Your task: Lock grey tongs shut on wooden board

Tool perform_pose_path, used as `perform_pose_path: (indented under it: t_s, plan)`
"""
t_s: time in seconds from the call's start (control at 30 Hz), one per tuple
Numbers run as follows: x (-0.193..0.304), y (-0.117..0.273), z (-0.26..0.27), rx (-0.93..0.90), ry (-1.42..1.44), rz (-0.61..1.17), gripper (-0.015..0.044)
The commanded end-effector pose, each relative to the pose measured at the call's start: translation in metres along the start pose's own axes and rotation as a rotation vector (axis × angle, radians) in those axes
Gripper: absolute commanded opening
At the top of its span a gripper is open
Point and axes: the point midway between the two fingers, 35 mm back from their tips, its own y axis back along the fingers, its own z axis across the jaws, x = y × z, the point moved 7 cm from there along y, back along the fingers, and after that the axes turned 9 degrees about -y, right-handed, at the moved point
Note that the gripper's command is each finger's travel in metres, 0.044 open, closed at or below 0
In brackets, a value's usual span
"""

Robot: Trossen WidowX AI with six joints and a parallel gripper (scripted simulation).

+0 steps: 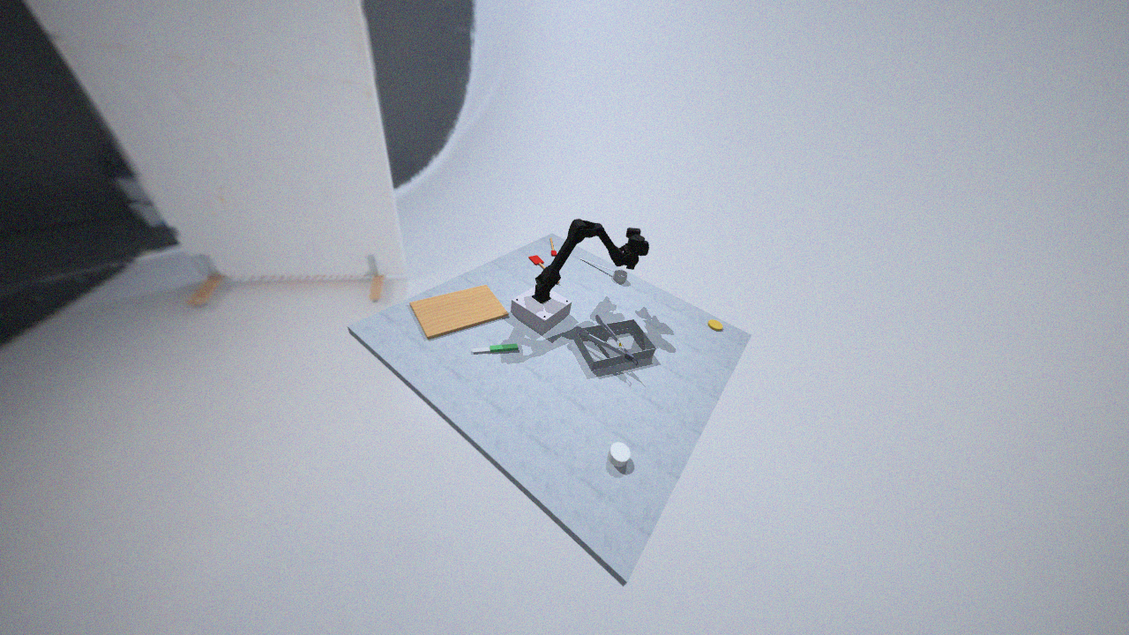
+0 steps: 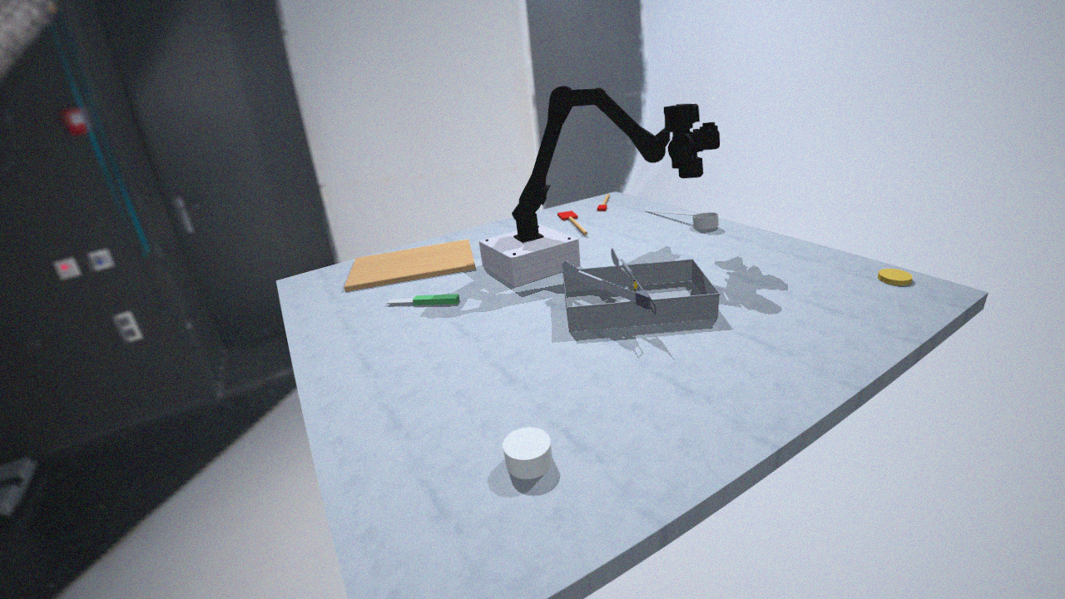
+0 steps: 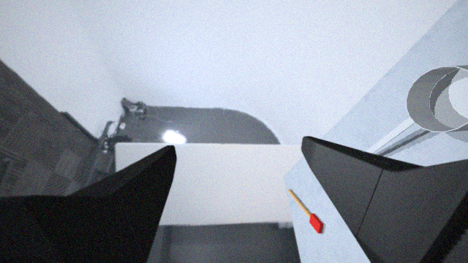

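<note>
The grey tongs (image 1: 611, 347) (image 2: 596, 279) lie open in a V across the roasting tin (image 1: 646, 356) (image 2: 685, 309). Their joined end is at the tin's front wall, and their spread ends point towards the back left. The wooden board (image 1: 458, 310) (image 2: 409, 265) lies bare on the left of the table. My gripper (image 1: 633, 247) (image 2: 686, 141) (image 3: 240, 147) is open and empty, high above the table behind and to the right of the tin. Its fingers stand one above the other, and it points roughly level, away from the tongs.
The arm's base (image 1: 541, 311) (image 2: 530, 256) stands between board and tin. A green-handled knife (image 1: 504, 347) (image 2: 437, 299) lies before the board. A long-handled grey pan (image 1: 620, 276) (image 2: 705, 220) (image 3: 420, 98) and two red-headed tools are behind. A yellow disc (image 2: 894, 277) lies right, a white cylinder (image 2: 527, 454) in front.
</note>
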Motion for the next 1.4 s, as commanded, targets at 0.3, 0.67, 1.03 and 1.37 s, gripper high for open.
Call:
perform_pose_path:
  t_s: [0.3,0.67,1.03,1.37]
  plan:
    - [-0.047,0.052,-0.009,0.089,-0.011,-0.315,0.0440]
    - [-0.091,0.187,-0.033,0.415,-0.104,-0.809,0.0440]
    - [-0.072,0.300,-0.054,0.828,-0.255,-1.005,0.0440]
    - [-0.013,0.387,-0.062,1.213,-0.470,-0.952,0.0440]
